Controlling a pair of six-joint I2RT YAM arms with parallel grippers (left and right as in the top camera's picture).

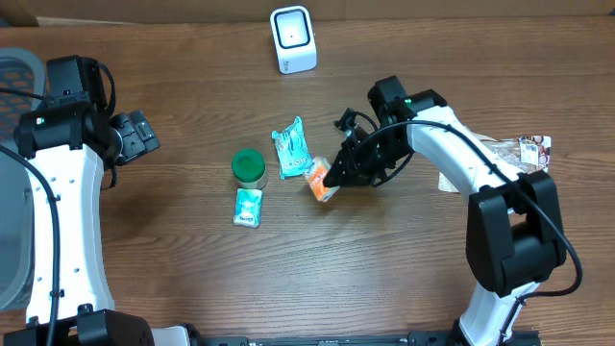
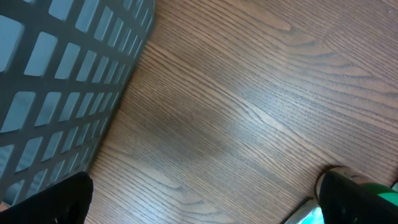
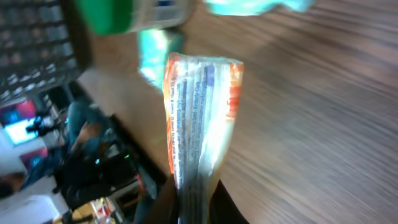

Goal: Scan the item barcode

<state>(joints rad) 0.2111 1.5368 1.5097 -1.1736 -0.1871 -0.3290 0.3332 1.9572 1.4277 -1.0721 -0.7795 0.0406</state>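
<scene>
Nearest the right wrist camera, the right gripper (image 3: 189, 198) was clenched on the lower end of an orange-and-white packet (image 3: 200, 118). It pinched the flattened seam so that the printed face stood free above the fingers. That hold probably served to leave the print uncovered for reading, though the lettering was too blurred to pick out a barcode. The packet was clear of the desk (image 1: 404, 269).

On the robot's side of the cluster lay a small teal packet (image 1: 248, 207). Just beyond it stood a green-lidded jar (image 1: 250, 166). A larger teal packet (image 1: 290, 151) lay beside the jar and close to the held packet. These seemed to be items waiting their turn, grouped within easy reach of the right arm. Off to the right, more wrapped goods (image 1: 524, 152) sat behind that arm.

At about the same depth on the left, the left gripper (image 1: 142, 135) hung released with its jaws spread wide over bare wood. It held nothing and sat near the grey basket (image 1: 17, 72), seemingly kept out of the way.

Farthest off, at the desk's far edge, stood the white scanner (image 1: 293, 38), its window facing the items. The held packet was well apart from it, so carrying it over and turning its code toward that window looked like the work remaining.
</scene>
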